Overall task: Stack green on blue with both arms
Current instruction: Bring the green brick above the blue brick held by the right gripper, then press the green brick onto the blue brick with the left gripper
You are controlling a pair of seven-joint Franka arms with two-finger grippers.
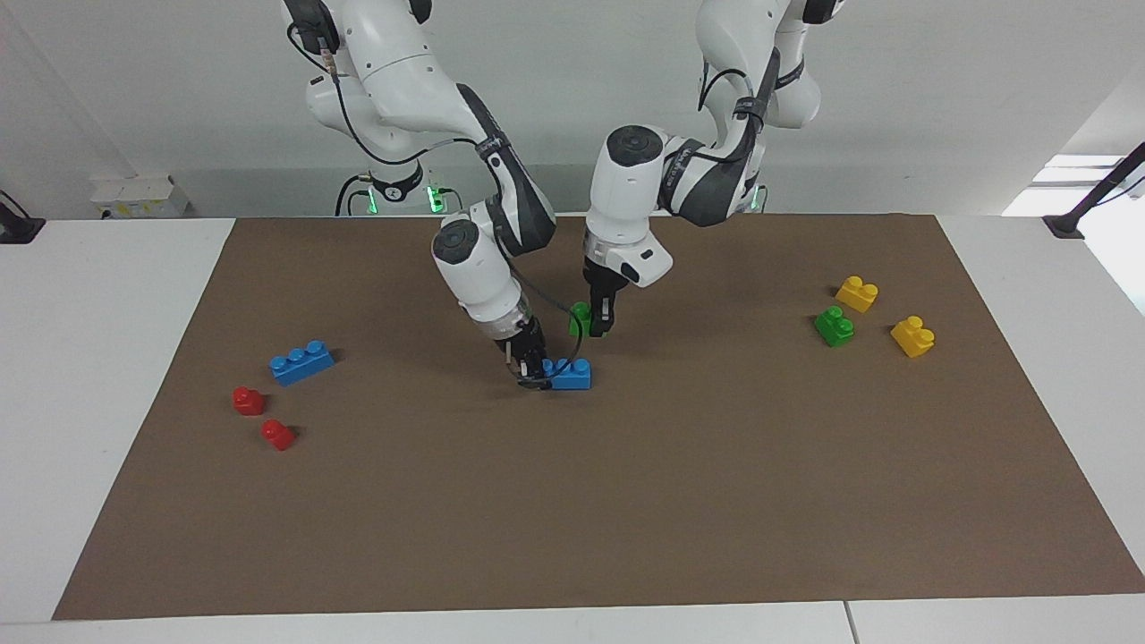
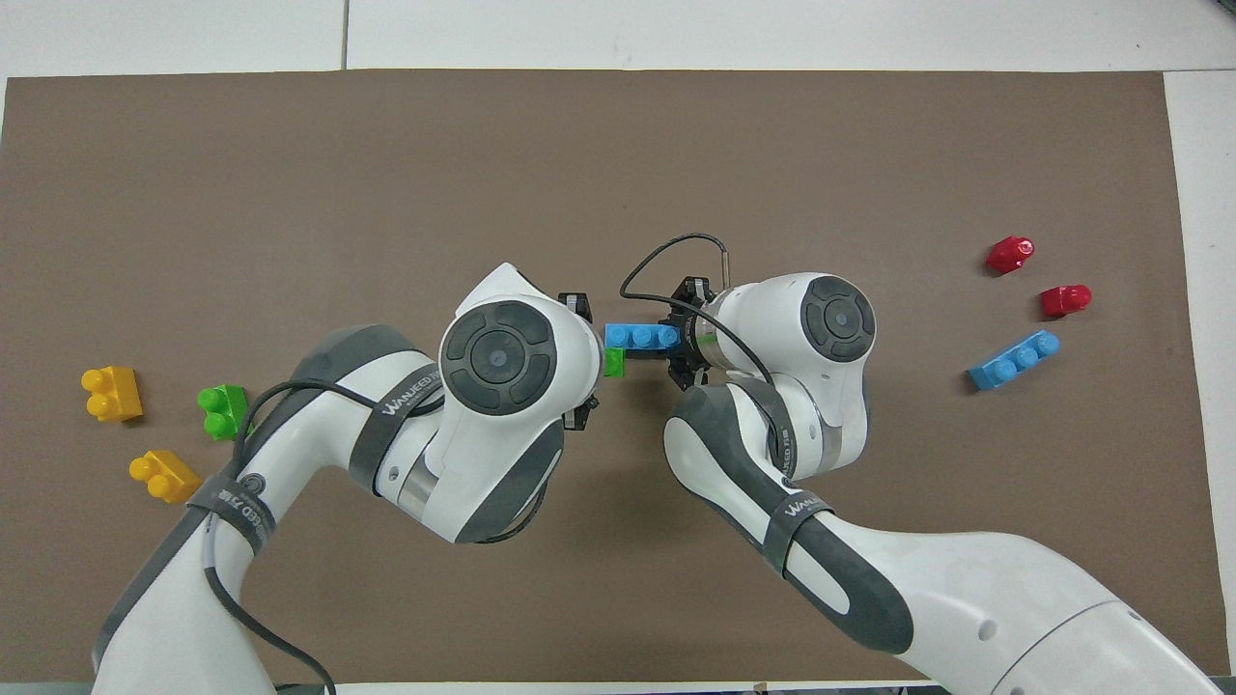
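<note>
My right gripper [image 1: 537, 371] is shut on one end of a long blue brick [image 1: 572, 374] that rests on the brown mat [image 1: 626, 501] mid-table. In the overhead view the blue brick [image 2: 640, 336] sticks out from the right gripper [image 2: 682, 336] toward the left arm's end. My left gripper [image 1: 598, 329] is shut on a small green brick [image 1: 581, 319], held in the air just above and beside the blue brick, apart from it. From overhead the left wrist hides most of the green brick [image 2: 614, 362].
A second green brick [image 1: 834, 326] and two yellow bricks [image 1: 857, 293] [image 1: 912, 336] lie at the left arm's end of the mat. Another blue brick [image 1: 302, 362] and two red bricks [image 1: 249, 400] [image 1: 277, 435] lie at the right arm's end.
</note>
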